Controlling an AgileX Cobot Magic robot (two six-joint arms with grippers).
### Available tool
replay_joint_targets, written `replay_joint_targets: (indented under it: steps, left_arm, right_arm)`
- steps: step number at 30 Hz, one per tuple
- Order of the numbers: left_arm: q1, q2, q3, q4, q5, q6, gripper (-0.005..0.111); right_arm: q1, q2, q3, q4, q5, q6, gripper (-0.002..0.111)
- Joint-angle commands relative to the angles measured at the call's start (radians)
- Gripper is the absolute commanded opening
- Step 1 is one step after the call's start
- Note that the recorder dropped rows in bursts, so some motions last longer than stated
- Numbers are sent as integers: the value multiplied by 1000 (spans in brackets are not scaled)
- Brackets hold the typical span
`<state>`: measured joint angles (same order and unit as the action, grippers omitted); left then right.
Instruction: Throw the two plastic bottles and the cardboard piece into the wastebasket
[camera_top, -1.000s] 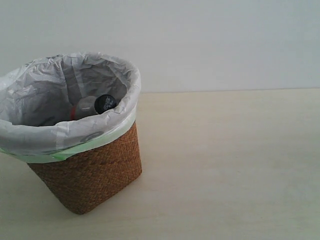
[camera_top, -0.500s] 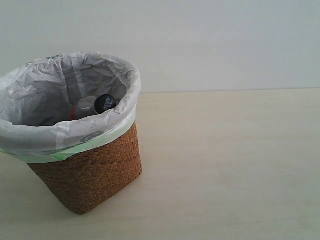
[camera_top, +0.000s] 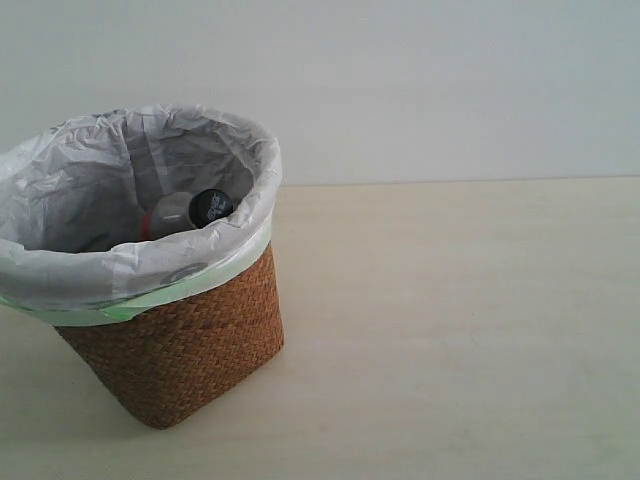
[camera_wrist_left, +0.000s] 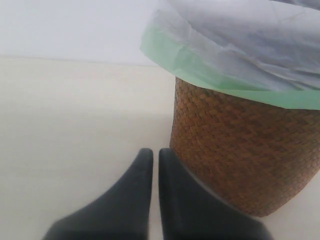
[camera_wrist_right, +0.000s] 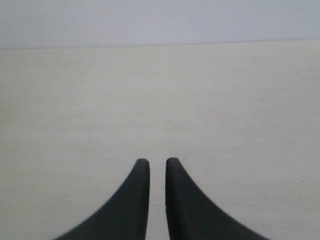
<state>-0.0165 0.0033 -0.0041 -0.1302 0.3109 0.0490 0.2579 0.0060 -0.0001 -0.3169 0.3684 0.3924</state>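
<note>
The wicker wastebasket stands at the left of the exterior view, lined with a crinkled white bag. Inside it lies the clear bottle with the black cap and a bit of red label. The green-capped bottle and the cardboard piece are hidden from every view. My left gripper is shut and empty, held well above the table, back from the wastebasket's woven wall. My right gripper is shut and empty over bare table. Neither gripper appears in the exterior view.
The pale wooden table stretches right of the basket to a plain white wall behind. The bag's pale green edge overhangs the basket above my left gripper.
</note>
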Motion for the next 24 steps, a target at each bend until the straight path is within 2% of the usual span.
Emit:
replay_joint_targets:
  steps: [1, 24]
  left_arm:
    - [1, -3, 4, 3, -1, -5, 4]
    - [1, -3, 4, 3, -1, -5, 4]
  right_arm:
    - [-6, -6, 0, -8, -2, -9, 9]
    - [22, -6, 0, -8, -4, -9, 9]
